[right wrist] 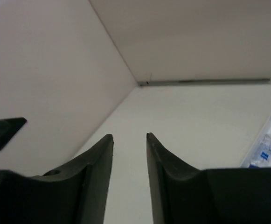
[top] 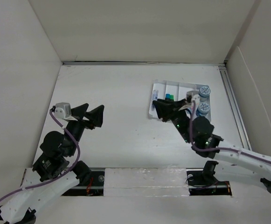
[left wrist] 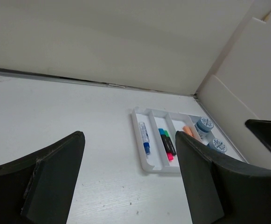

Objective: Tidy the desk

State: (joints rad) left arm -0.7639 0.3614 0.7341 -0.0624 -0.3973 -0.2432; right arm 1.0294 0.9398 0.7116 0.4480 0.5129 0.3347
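Desk (top: pixel 121 93): white tabletop walled by white panels, lying under both arms. Left gripper (top: pixel 92 111) hovers over its left half, fingers spread wide, nothing between them. Right gripper (top: pixel 156 107) is high above the tabletop, fingers drawn close with a narrow gap, pinching nothing. Markers (left wrist: pixel 167 142) lie in the compartmented tray.

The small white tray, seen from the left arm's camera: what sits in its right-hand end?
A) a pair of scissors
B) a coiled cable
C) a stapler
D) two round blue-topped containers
D: two round blue-topped containers sit one behind the other at the right-hand end of the tray, past the compartments holding the markers.
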